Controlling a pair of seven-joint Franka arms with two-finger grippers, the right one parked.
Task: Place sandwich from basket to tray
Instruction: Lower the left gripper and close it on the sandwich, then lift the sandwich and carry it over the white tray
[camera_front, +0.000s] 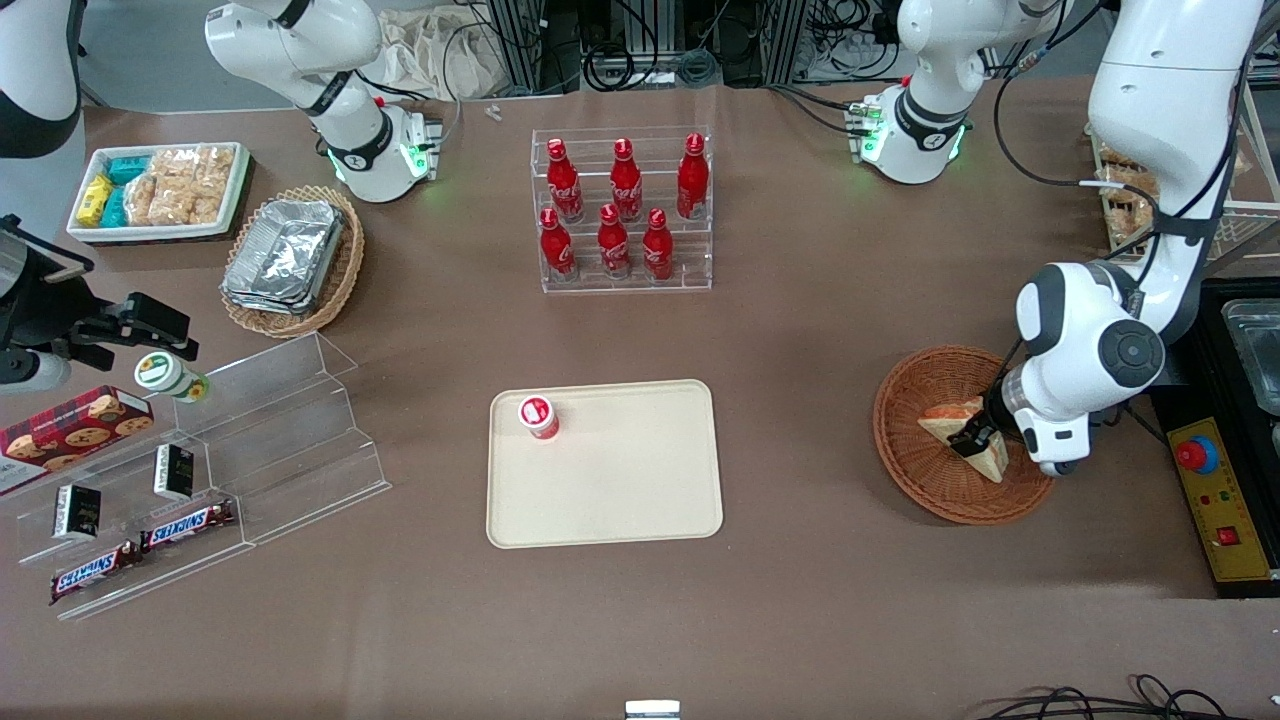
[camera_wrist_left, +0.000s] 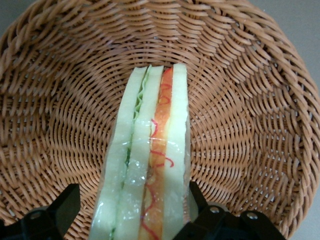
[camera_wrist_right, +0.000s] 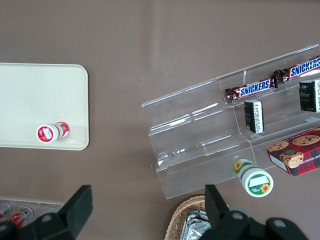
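down in the basket (camera_front: 940, 490) at the working arm's end of the table, the hand (camera_front: 972, 441) straddles the sandwich (camera_wrist_left: 145, 160), fingers spread wide and not yet gripping. next it should pinch the bread, lift, and carry it to the tray (camera_front: 620, 500).

Six red cola bottles (camera_front: 620, 210) are held upright in a clear tiered rack (camera_front: 625, 275) near the table's middle, while a small red-capped bottle (camera_front: 538, 417) is seen nearer the front camera than the rack. Toward the parked arm's end, foil containers (camera_front: 283, 258) are stacked in a tan wicker basket (camera_front: 340, 280), and snack packets (camera_front: 160, 185) are kept in a white tray (camera_front: 235, 195) beside it. Two Snickers bars (camera_front: 140, 550), two small dark boxes (camera_front: 125, 490), a cookie box (camera_front: 70, 430) and a green-capped bottle (camera_front: 170, 378) are found on or by a clear stepped stand (camera_front: 300, 440).
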